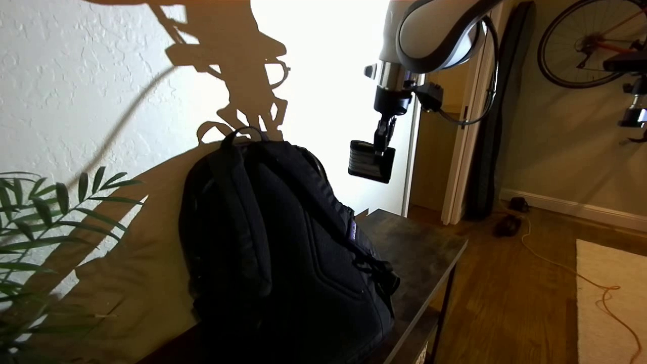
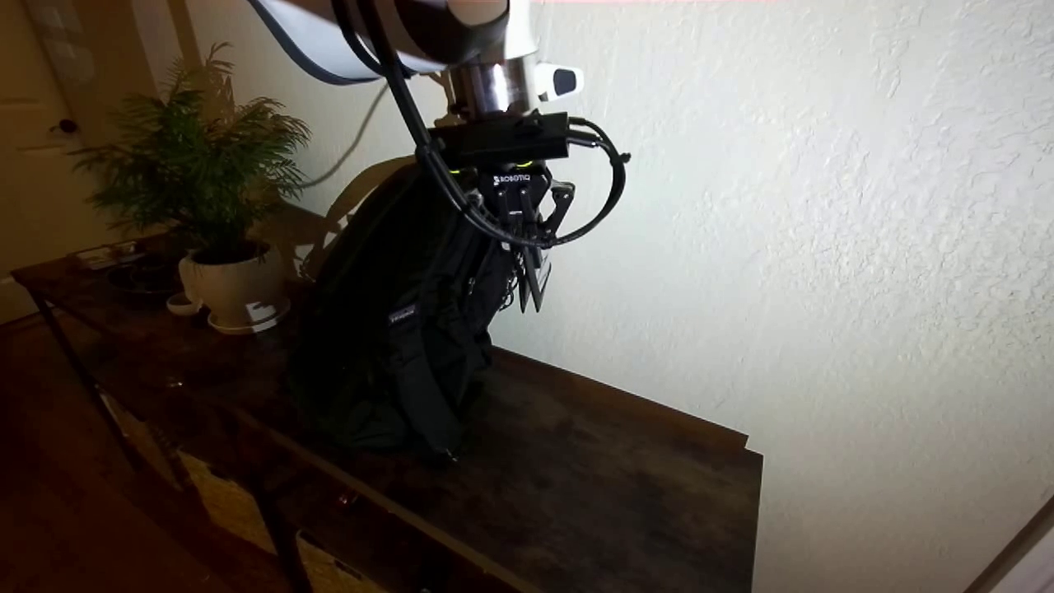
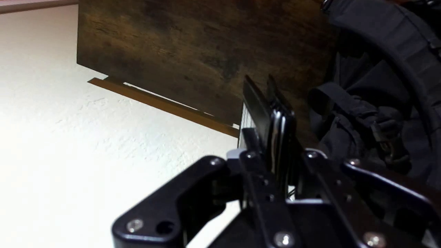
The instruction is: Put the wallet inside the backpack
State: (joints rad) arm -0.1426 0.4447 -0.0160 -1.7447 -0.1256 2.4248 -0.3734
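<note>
The wallet point(image 1: 361, 161) is black with card slots showing on one face. My gripper point(image 1: 382, 141) is shut on it and holds it in the air, hanging upright below the fingers. In the wrist view the wallet point(image 3: 284, 131) stands edge-on between the fingers point(image 3: 275, 155), slightly spread apart. It also shows edge-on in an exterior view point(image 2: 535, 280). The black backpack point(image 1: 288, 237) stands upright on the dark wood table, beside and lower than the gripper; it also shows in an exterior view point(image 2: 370, 313) and in the wrist view point(image 3: 386, 82). The inside of the backpack is hidden.
The table point(image 2: 626, 478) runs along a white textured wall point(image 2: 807, 247). A potted plant point(image 2: 206, 156) stands on it beyond the backpack. A strap and buckle point(image 3: 386, 137) stick out from the backpack's side. A door frame point(image 1: 462, 151) lies behind the arm.
</note>
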